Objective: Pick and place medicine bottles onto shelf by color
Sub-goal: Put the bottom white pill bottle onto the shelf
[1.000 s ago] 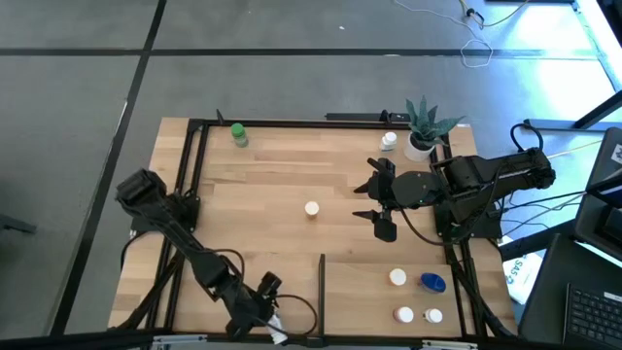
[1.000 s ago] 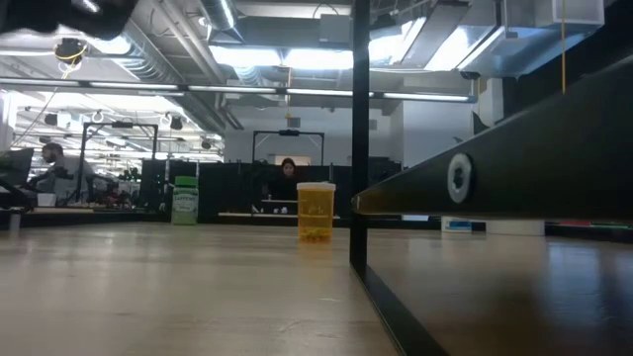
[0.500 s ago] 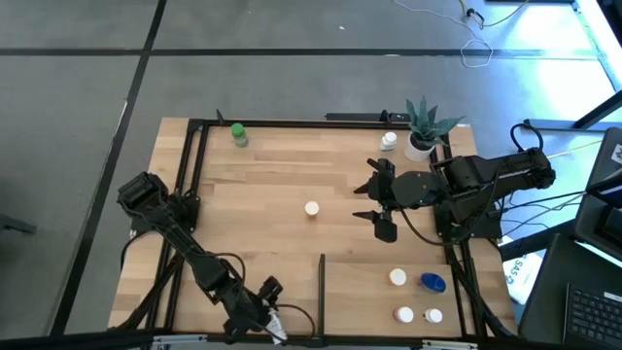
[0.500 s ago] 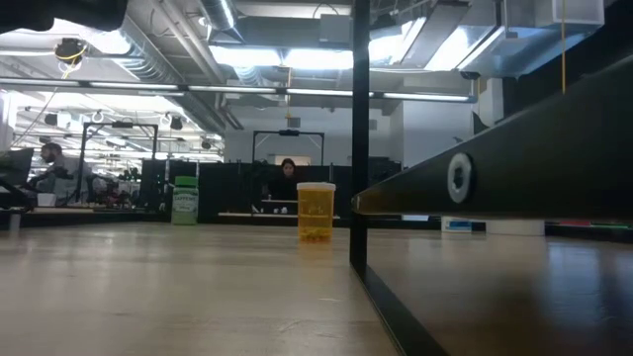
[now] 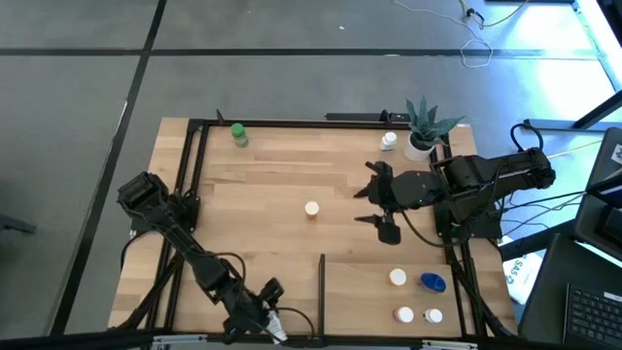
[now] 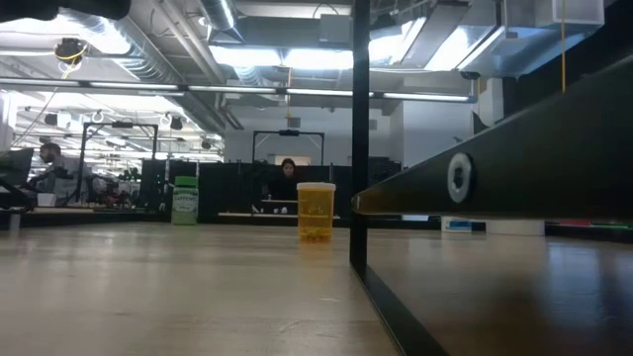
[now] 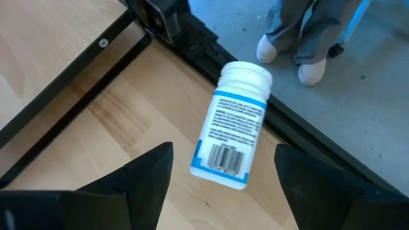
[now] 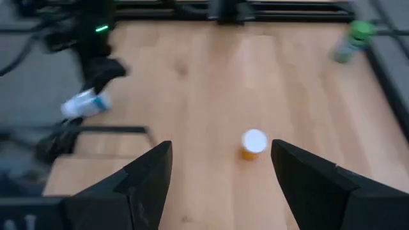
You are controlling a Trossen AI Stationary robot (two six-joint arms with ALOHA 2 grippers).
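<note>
left hand [image 5: 264,309] spread wide at the worktop's near edge over a toppled white bottle [image 7: 233,125]. mid-board, the orange bottle [image 5: 311,208] stands in open room. right hand [image 5: 372,204], wide, has crept slightly toward the near edge.

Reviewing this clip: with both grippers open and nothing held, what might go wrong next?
1. The white bottle lies on its side by the black frame rail, in front of the open left gripper; a round bottle may roll when the fingers close.
2. The open right gripper faces the upright orange bottle; an off-centre approach may tip it.
</note>
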